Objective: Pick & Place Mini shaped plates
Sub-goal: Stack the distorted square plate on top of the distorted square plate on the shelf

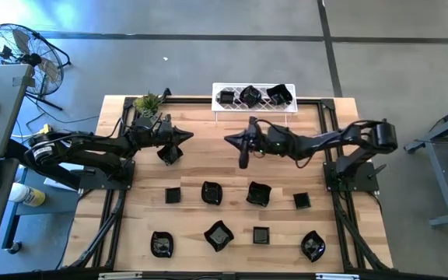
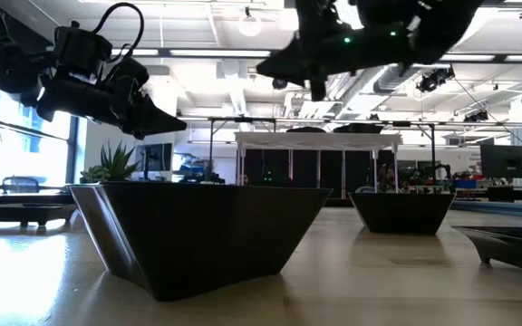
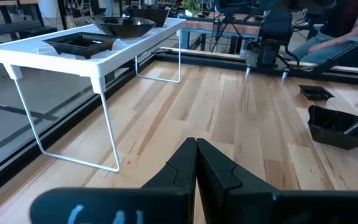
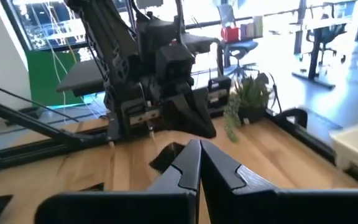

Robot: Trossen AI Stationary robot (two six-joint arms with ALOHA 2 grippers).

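Note:
Several mini shaped plates, small glossy black dishes, rest on their bases in two rows on the near half of the wooden table, for instance one and another. One more plate lies just below my left gripper. Three plates sit on the white wire rack at the far edge. My left gripper is shut and empty, raised above the table and pointing right. My right gripper is shut and empty, raised and pointing left, facing the left one across a small gap. Both show shut in their wrist views.
A small green plant stands at the far left corner of the table. A black frame rail runs along the table's edges. Bare wood lies between the rack and the plate rows. A fan stands on the floor beyond the table.

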